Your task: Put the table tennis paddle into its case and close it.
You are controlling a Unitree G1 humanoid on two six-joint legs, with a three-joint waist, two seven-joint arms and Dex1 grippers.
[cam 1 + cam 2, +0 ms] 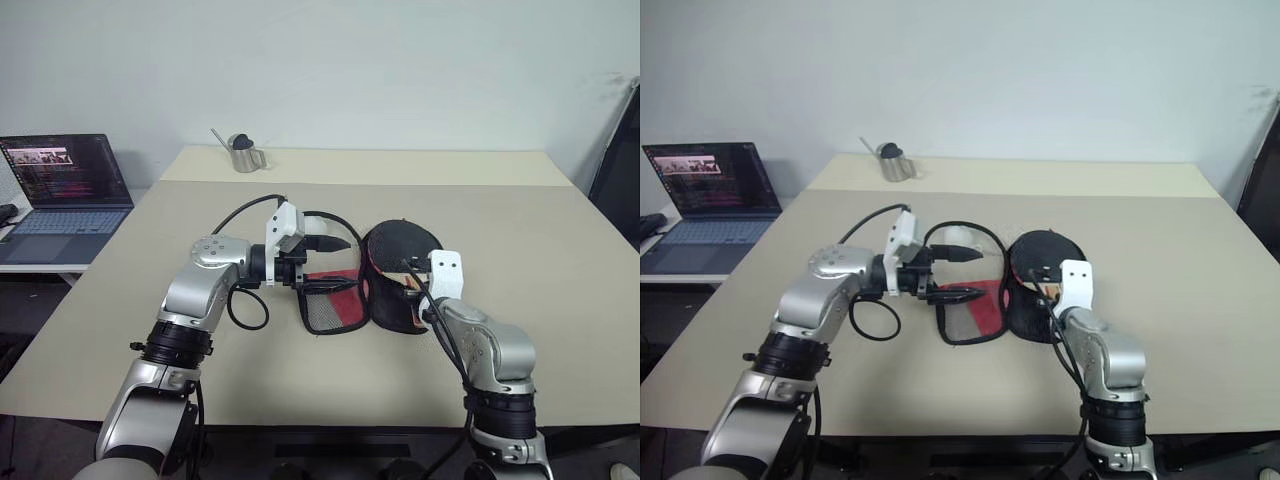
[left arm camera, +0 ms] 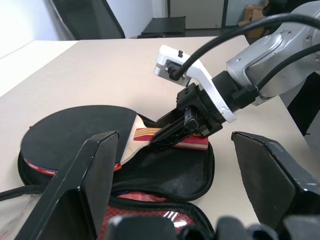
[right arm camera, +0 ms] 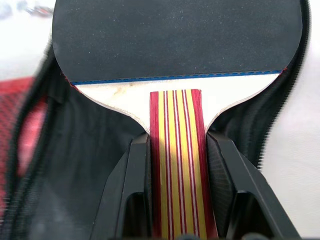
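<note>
Right gripper pinches the table tennis paddle by its handle, blade pointing away (left gripper gapes empty).

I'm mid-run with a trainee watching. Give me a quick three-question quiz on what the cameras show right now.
1. True or false: the right gripper is shut on the table tennis paddle's handle.
2. Where does the paddle's black face lie? A) on the bare table B) over the open half of the case C) lifted clear above the laptop
3. What state are the left gripper's jaws in?

Key
1. True: its jaws press both sides of the striped handle.
2. B: the case's zip edge curves around the face.
3. Open, holding nothing, beside the case's flap.
</note>
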